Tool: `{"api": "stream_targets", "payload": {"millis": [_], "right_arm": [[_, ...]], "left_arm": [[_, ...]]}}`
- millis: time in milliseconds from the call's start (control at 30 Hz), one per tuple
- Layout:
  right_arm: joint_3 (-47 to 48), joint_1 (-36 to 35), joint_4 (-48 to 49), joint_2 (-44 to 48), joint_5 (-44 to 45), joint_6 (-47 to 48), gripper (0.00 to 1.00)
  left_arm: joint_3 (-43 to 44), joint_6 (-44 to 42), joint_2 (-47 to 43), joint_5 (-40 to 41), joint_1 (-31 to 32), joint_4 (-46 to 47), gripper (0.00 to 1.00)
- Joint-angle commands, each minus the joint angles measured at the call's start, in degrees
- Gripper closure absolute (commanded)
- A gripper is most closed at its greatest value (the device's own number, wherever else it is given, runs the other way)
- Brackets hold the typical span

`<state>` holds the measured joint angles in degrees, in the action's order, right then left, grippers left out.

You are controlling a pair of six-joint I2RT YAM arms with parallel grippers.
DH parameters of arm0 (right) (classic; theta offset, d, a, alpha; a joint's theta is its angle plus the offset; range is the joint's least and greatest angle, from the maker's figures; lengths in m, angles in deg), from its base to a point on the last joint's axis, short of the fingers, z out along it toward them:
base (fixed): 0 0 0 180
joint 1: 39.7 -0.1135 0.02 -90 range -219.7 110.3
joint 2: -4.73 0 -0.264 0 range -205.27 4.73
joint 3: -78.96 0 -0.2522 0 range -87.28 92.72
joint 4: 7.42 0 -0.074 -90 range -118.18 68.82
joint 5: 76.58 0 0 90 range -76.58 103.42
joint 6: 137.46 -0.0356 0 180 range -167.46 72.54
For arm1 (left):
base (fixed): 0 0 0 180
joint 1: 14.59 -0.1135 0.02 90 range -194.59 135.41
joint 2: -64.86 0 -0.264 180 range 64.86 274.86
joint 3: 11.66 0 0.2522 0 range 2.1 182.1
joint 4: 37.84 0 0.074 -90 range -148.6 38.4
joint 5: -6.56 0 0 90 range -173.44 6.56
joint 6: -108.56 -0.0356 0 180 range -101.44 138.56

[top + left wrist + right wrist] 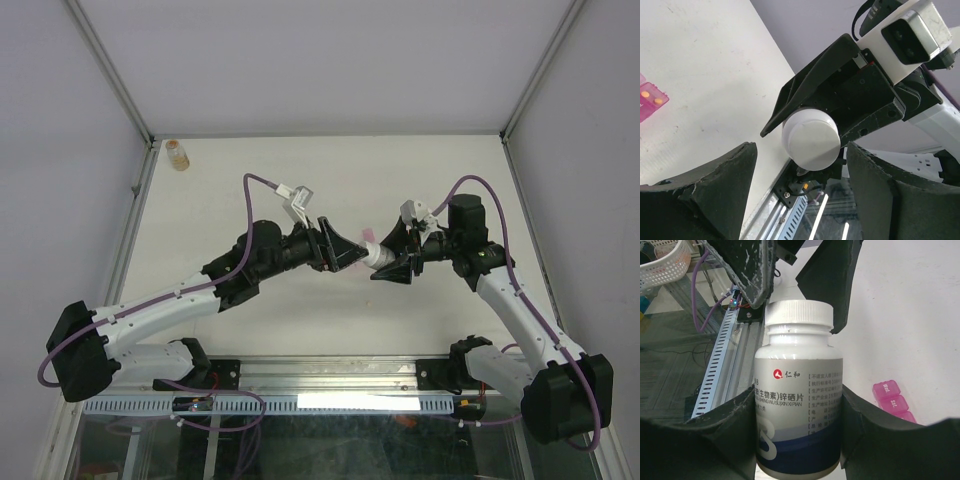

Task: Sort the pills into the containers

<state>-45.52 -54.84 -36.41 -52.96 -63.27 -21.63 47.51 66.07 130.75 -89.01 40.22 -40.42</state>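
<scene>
Pills (658, 100) show only as two orange specks inside the translucent pink plastic organiser compartments (652, 109). Your right claw (797, 392) grips the white plastic bottle (799, 370). Your left claw (801, 150) stands open around its white cap (811, 140), not touching. The compartments lie on the worktop (900, 315) at the bottle's 11 o'clock. Uncapping seems in hand: close squarely, then twist.

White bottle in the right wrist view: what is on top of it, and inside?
A white cap sits on the white bottle, closing it. The contents are hidden by the cap and opaque walls.
</scene>
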Motion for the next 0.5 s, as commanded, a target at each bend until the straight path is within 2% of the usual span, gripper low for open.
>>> {"api": "stream_targets", "payload": {"millis": [0,467], "right_arm": [[0.17,0.11,2.39,1.44,-0.55,1.07,1.0],[0.19,0.06,2.39,1.53,-0.57,0.96,1.0]], "left_arm": [[2.78,0.86,0.02,-2.18,0.56,3.81,0.28],[5.37,-0.44,1.23,-3.8,0.56,2.29,0.41]]}}
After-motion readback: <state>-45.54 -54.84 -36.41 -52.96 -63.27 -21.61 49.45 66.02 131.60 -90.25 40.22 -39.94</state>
